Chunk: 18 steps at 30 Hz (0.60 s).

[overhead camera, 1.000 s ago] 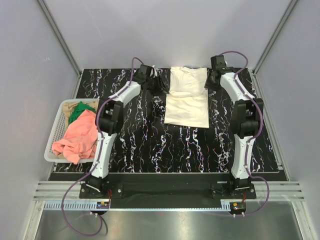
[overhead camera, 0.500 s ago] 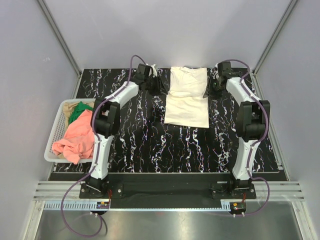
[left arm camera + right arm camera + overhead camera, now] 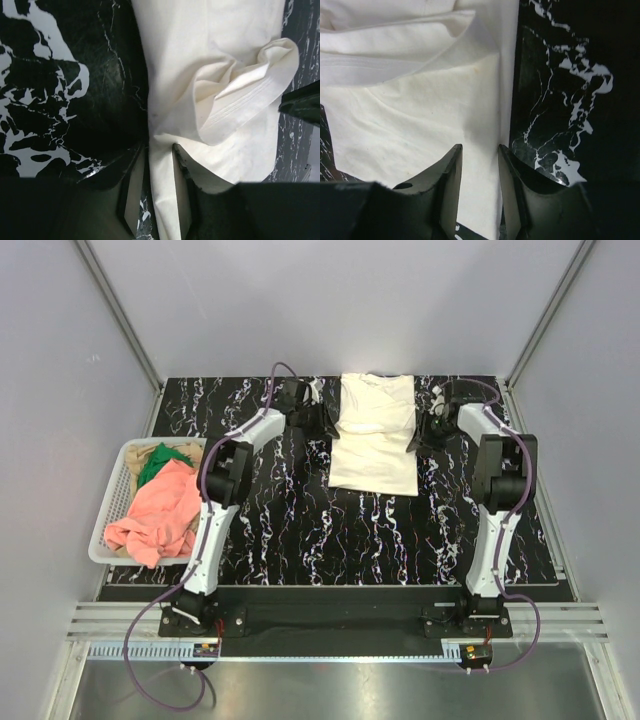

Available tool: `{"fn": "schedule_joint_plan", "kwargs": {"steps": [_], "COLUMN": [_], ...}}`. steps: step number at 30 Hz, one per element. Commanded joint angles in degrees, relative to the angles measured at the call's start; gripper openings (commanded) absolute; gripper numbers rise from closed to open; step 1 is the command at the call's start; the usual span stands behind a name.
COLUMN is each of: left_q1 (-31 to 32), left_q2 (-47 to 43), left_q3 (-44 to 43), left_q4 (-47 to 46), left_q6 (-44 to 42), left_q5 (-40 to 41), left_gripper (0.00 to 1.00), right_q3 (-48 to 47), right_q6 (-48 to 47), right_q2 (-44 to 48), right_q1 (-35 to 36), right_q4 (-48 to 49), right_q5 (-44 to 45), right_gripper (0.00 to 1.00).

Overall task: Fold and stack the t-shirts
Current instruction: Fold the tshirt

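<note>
One soft cream t-shirt (image 3: 375, 435), folded into a long rectangle, is lying far-middle on the marbled table (image 3: 300, 530). Its side edges are running between the left gripper (image 3: 159, 150) and right gripper (image 3: 480, 150) jaws, both partly spread; the table's near half is sitting open.

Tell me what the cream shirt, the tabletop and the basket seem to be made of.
Cream t-shirt: soft matte knit cloth, likely cotton; it creases and shows a stitched hem. Tabletop: glossy black, white-veined, marble-look, possibly printed laminate. Basket: white rigid mesh, probably plastic.
</note>
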State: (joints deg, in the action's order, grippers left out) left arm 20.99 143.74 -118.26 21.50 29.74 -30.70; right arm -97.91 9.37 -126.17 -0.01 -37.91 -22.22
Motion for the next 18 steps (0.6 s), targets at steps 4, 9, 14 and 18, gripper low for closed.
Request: {"fn": "schedule_joint_plan", "kwargs": {"steps": [4,9,14,18], "left_q1": [-0.34,-0.34,0.36,2.29], "left_q2": [-4.07,-14.78,-22.00,-27.19], "left_q3": [-0.67,10.66,23.39,32.10], "left_q4": [-1.46,-0.84,-1.36,-4.17], "left_q6": [0.94,-0.03,1.20,0.32], "left_q5": [-2.88,1.25,1.25,1.87], "left_gripper": [0.36,0.40,0.41,0.41], "right_q3": [9.39,15.98,20.12,23.63], "right_q6": [4.43,3.12,3.38,3.91], "right_q2": [12.59,17.79,20.35,22.02], "right_q1": [0.28,0.28,0.36,0.28], "right_q4": [0.21,0.47,0.82,2.40], "right_q5": [0.33,-0.19,-0.81,1.56], "right_gripper": [0.43,0.47,0.45,0.45]}}
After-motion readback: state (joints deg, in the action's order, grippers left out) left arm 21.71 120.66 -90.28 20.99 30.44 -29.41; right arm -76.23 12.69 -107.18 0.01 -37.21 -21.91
